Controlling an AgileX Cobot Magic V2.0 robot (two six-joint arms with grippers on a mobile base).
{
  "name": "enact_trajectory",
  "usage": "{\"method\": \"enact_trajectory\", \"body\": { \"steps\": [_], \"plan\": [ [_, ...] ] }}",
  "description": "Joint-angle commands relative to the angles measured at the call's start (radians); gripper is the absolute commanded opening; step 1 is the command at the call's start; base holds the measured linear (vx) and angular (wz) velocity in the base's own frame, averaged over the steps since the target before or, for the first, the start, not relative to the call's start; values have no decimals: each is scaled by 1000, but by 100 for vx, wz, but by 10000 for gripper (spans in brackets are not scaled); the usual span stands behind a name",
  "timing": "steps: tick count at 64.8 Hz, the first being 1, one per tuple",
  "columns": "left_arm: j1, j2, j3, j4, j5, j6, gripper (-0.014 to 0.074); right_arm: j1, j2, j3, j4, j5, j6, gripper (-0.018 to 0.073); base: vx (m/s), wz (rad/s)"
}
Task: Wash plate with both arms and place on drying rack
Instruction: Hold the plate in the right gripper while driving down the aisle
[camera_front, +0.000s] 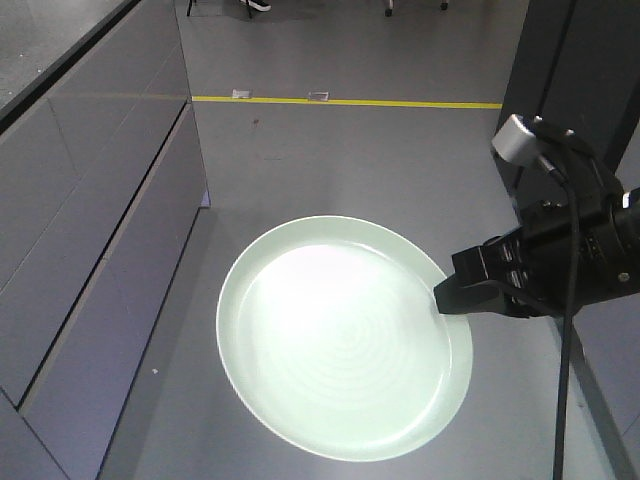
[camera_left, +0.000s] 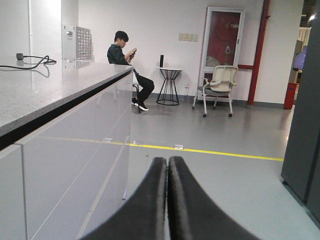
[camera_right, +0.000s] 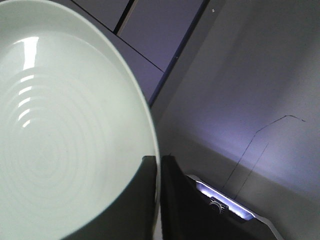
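Plate pinched by its rim, second arm idle

Front view: right gripper clamped on the plate at 3 o'clock, plate over bare floor, cabinet close at 9 o'clock; best, I judge, to keep it level and swing clear of that edge; left wrist view: left gripper jaws together, empty, counter at 9 o'clock, open floor at 12; right wrist view: thin rim grip; drying rack unseen.
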Motion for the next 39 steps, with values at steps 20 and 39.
{"method": "enact_trajectory", "body": {
  "steps": [20, 39],
  "plan": [
    [-7, -15, -26, -8, -76, -9, -6, -1, -27, -22, 50, -28, -8, -8, 19, 0],
    [-7, -15, -26, -8, -76, -9, -6, -1, -27, -22, 50, -28, -8, -8, 16, -7]
  ]
}}
